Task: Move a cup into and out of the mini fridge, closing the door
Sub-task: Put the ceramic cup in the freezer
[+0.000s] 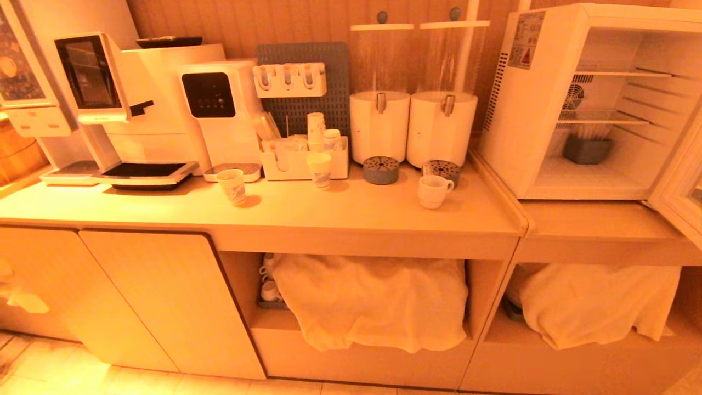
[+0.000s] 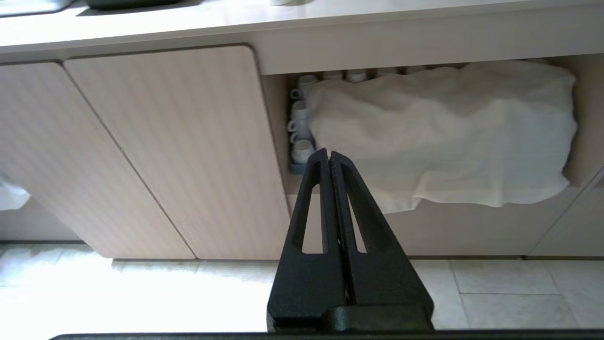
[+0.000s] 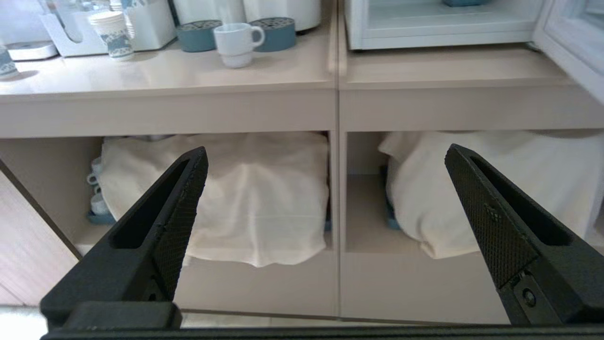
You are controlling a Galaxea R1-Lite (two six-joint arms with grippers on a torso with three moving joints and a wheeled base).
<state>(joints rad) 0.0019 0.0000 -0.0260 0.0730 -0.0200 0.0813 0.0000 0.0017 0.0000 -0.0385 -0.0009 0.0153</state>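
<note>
Cup (image 1: 433, 191) upright on bench (image 1: 340, 211), handle pointing toward mini fridge (image 1: 554, 109); door (image 1: 680, 186) swung open; side sticker unreadable; left gripper (image 2: 329, 156) pinched closed, right gripper (image 3: 325, 163) spread wide, both low, empty.

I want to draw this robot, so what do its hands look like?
Each hand is a black pincer with two long pointed fingers. On the left gripper, each finger has a long slot cut through it, and the surface looks grainy. The right gripper has the same wedge-shaped fingers, with a bumpy crisscross texture on the inner faces and a small screw near one base.
</note>
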